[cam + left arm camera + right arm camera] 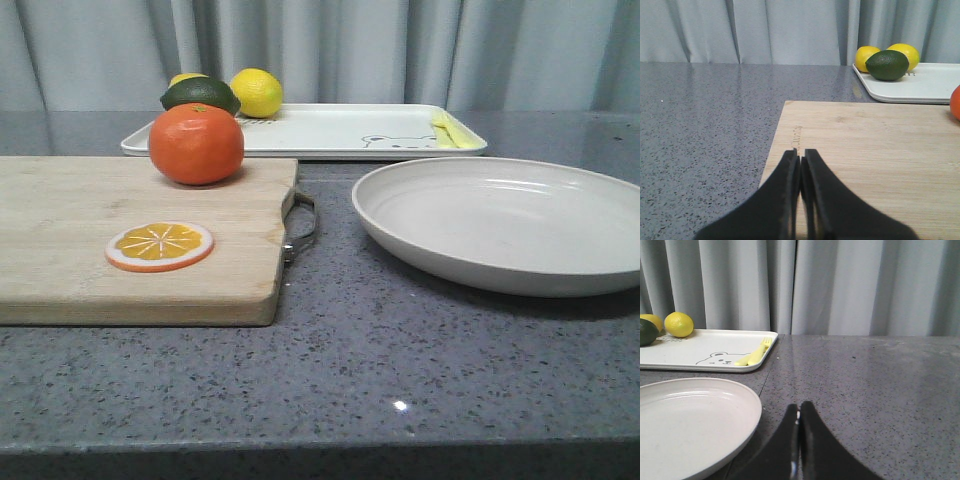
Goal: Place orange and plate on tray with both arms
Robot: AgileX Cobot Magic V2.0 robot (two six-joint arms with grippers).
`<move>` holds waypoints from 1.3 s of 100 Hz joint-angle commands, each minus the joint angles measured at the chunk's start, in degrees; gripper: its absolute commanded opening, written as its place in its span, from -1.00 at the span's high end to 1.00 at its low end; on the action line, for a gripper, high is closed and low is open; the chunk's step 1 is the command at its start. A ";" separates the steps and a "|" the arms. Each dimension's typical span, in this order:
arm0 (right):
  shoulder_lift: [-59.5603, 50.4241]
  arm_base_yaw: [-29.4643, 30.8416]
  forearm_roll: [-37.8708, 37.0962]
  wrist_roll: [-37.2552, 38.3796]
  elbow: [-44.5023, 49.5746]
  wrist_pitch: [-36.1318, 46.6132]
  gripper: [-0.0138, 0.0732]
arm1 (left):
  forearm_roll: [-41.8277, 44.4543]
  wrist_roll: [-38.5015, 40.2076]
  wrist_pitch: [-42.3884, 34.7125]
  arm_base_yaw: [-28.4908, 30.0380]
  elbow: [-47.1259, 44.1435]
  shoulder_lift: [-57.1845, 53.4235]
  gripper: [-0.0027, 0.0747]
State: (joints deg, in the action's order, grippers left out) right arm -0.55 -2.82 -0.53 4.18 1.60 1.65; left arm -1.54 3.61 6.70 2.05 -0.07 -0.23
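Note:
The orange [196, 143] stands on the far part of a wooden cutting board [60, 250]; its edge shows in the left wrist view [955, 102]. The off-white plate [500, 225] lies on the counter at the right, also in the right wrist view [690, 425]. The white tray [330, 135] with a bear face lies behind both, and shows in both wrist views [925, 87] [705, 352]. My left gripper [801, 156] is shut and empty over the board's near left part. My right gripper [799, 407] is shut and empty just right of the plate. Neither gripper shows in the front view.
An orange slice [159, 246] lies on the board. Two lemons [257, 92] and a dark green fruit [200, 94] sit on the tray's left end, a yellow fork [445, 130] on its right end. The board has a metal handle [300, 228]. Grey curtains hang behind.

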 commanded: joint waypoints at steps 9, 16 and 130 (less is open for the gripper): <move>-1.23 0.15 -0.63 0.08 -0.02 4.30 0.84 | -0.45 0.55 -4.63 0.05 -1.26 -1.73 0.98; -1.23 0.15 -0.63 0.08 -0.02 4.30 0.84 | -0.45 0.55 -4.63 0.05 -1.26 -1.73 0.98; -0.52 0.15 -0.63 0.08 -4.08 -2.47 0.84 | -0.45 0.55 -4.35 0.05 2.83 -1.01 0.98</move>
State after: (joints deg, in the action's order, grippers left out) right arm -0.55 -2.82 -0.53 4.18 1.24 -1.63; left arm -1.54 3.61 6.24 2.05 0.16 -0.23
